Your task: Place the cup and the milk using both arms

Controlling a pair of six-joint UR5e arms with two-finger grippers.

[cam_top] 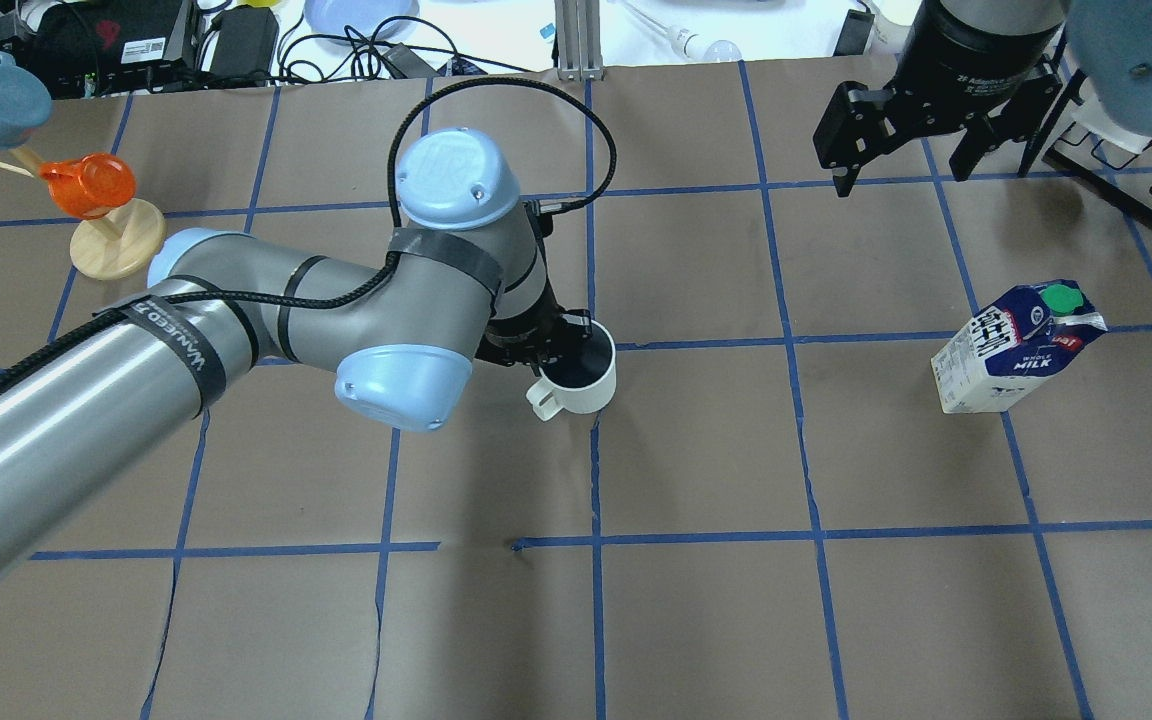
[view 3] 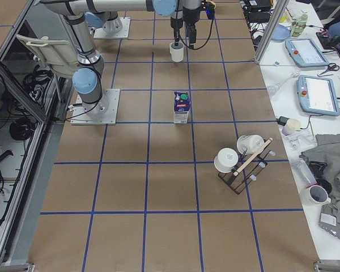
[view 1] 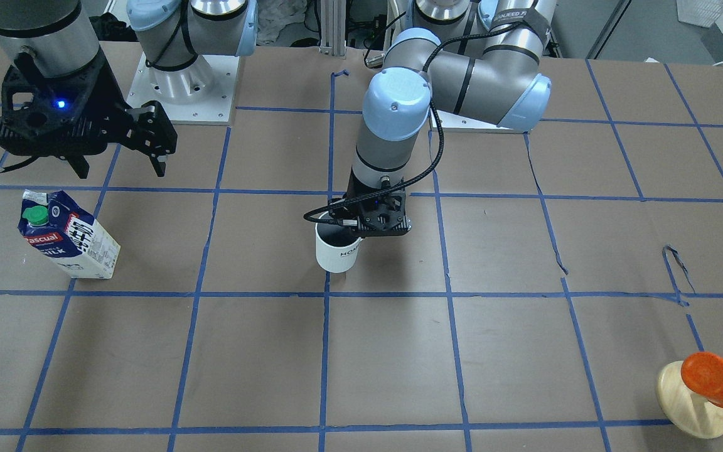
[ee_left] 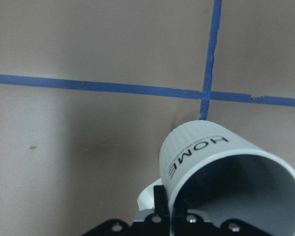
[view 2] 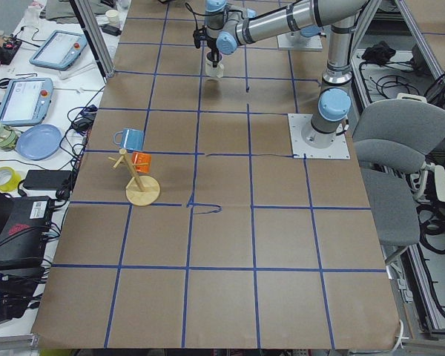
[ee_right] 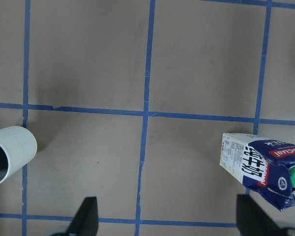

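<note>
The white cup [view 1: 336, 252] is upright at a blue tape crossing mid-table, its handle [cam_top: 542, 393] towards the robot. My left gripper [view 1: 354, 231] is shut on its rim, one finger inside and one outside by the handle, as the left wrist view [ee_left: 174, 216] shows on the cup [ee_left: 221, 162]. I cannot tell whether the cup rests on the table. The milk [view 1: 69, 235] stands upright on the robot's right side [cam_top: 1016, 350]. My right gripper [cam_top: 901, 165] is open and empty, high above the table and beyond the milk [ee_right: 263, 164].
An orange cup on a wooden stand [view 1: 710, 383] and a blue cup [cam_top: 1, 100] are at the far left corner. A black rack with white mugs [view 3: 243, 156] stands at the table's right end. Blue tape lines grid the brown table [cam_top: 696, 450].
</note>
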